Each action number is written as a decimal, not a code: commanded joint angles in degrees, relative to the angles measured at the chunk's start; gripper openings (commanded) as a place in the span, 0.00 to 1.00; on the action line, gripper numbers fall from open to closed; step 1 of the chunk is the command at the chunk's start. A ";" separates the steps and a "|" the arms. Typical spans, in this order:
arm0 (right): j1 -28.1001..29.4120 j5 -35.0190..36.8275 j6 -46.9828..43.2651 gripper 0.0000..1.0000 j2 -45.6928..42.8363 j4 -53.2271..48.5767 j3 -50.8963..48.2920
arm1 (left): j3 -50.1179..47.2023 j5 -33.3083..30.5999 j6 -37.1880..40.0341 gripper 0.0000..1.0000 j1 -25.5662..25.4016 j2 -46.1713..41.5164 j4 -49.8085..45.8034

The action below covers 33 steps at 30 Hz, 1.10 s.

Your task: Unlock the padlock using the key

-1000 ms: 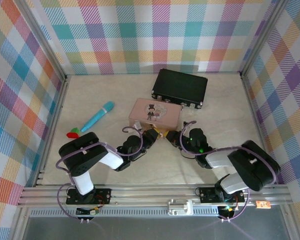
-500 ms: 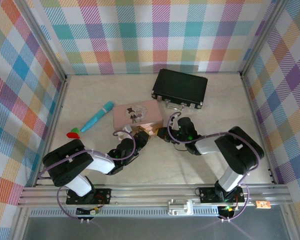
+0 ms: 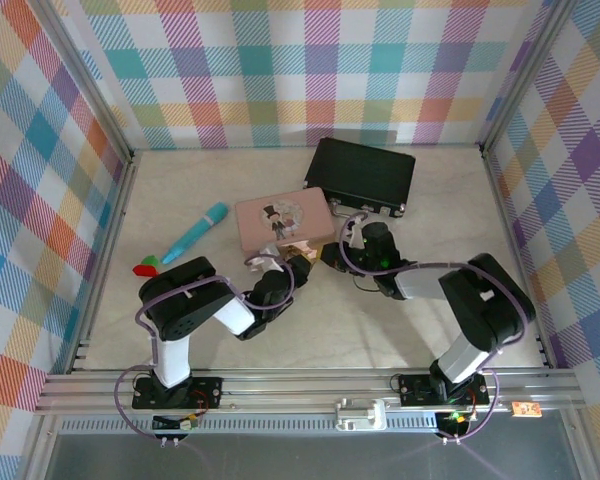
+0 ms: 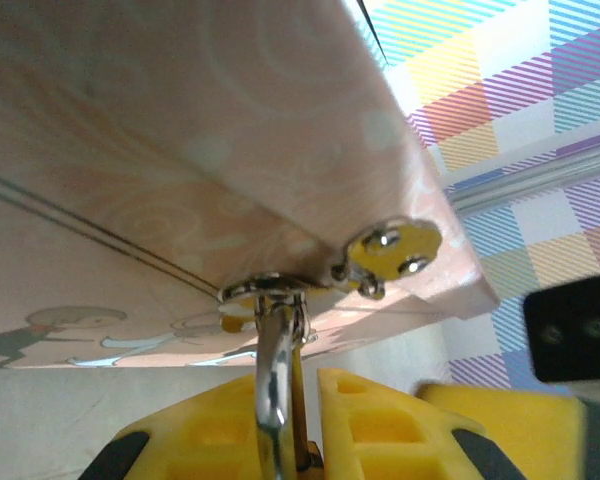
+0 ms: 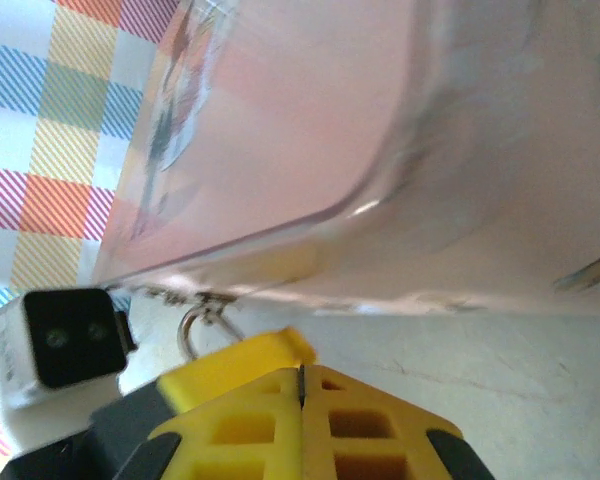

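Observation:
The padlock [image 4: 273,370] hangs by its silver shackle from the hasp [image 4: 265,291] on the pink tin [image 3: 283,222]. My left gripper [image 4: 305,385] is shut on the padlock, yellow pads either side of the shackle, and a sliver of the brass body shows low between them. From above, the left gripper [image 3: 300,262] sits at the tin's near edge. My right gripper [image 3: 329,256] is just to its right, pads pressed together [image 5: 301,368]. A thin dark line runs between those pads. The key is hidden. The shackle [image 5: 193,328] also appears left of the right fingers.
A black case [image 3: 362,175] lies behind the tin, touching its right corner. A blue pen-like stick [image 3: 195,232] and a small red and green item [image 3: 147,267] lie at the left. The checkered walls close in the table on three sides.
The pink tin has slid left and turned a little, and both grippers have moved with it. Both grips are unchanged.

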 commanded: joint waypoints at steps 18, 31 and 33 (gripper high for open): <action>0.16 1.24 -4.45 0.00 -17.79 -16.16 0.49 | -7.26 2.55 -3.04 0.60 0.91 -12.62 0.27; 0.34 4.77 16.85 0.00 -15.70 4.33 -1.61 | 2.05 8.95 -5.90 0.51 0.92 -25.78 -20.50; 0.42 5.29 18.47 0.00 -14.78 7.54 -2.03 | 3.02 9.55 -6.75 0.50 0.95 -24.43 -19.76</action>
